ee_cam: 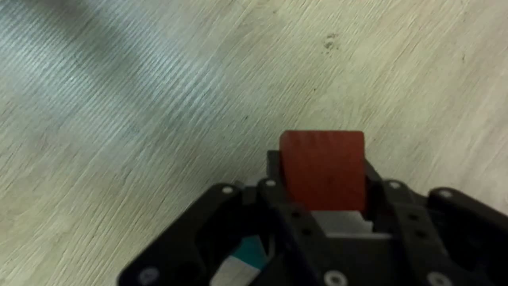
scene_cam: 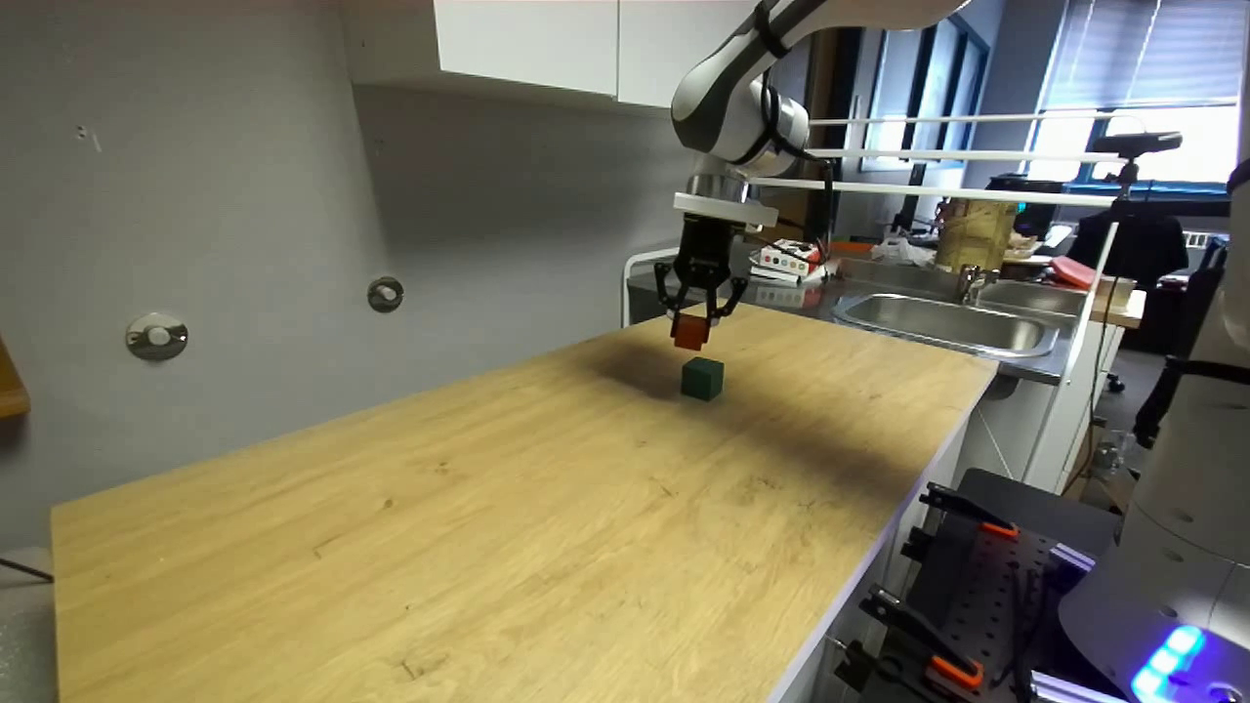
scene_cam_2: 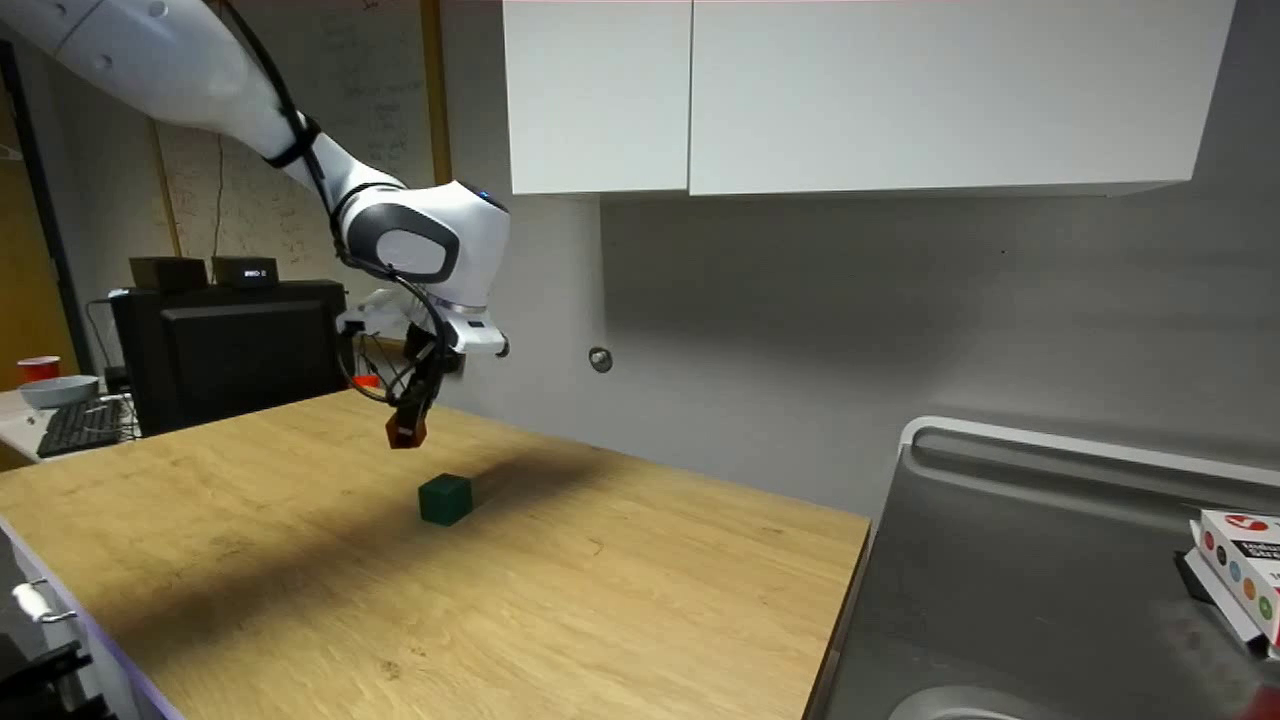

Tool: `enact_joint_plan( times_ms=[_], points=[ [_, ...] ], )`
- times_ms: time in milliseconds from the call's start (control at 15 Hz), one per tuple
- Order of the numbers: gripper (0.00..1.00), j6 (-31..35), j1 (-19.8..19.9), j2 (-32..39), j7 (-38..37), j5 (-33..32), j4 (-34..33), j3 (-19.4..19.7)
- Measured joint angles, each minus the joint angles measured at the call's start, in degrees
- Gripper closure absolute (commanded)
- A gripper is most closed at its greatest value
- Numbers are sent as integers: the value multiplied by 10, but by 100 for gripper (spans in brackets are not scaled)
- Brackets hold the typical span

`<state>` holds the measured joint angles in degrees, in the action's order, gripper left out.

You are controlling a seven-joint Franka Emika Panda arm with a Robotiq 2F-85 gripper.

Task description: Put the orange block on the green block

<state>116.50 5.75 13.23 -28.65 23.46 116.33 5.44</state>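
Claw (scene_cam: 692,321) parted only as far as the orange block (ee_cam: 323,171), which it pinches by two opposite sides; green block (scene_cam: 702,379) resting on the bench (scene_cam: 488,508), lower and apart

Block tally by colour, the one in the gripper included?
Orange block: 1, held in the gripper
Green block: 1, on the wooden tabletop
Total: 2 blocks
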Motion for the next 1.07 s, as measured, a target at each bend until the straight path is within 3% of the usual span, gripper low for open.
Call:
enact_joint_plan(
  times_ms=[1067],
  points=[
    [81,-48,34,90,4,0,-75,22]
  ],
)
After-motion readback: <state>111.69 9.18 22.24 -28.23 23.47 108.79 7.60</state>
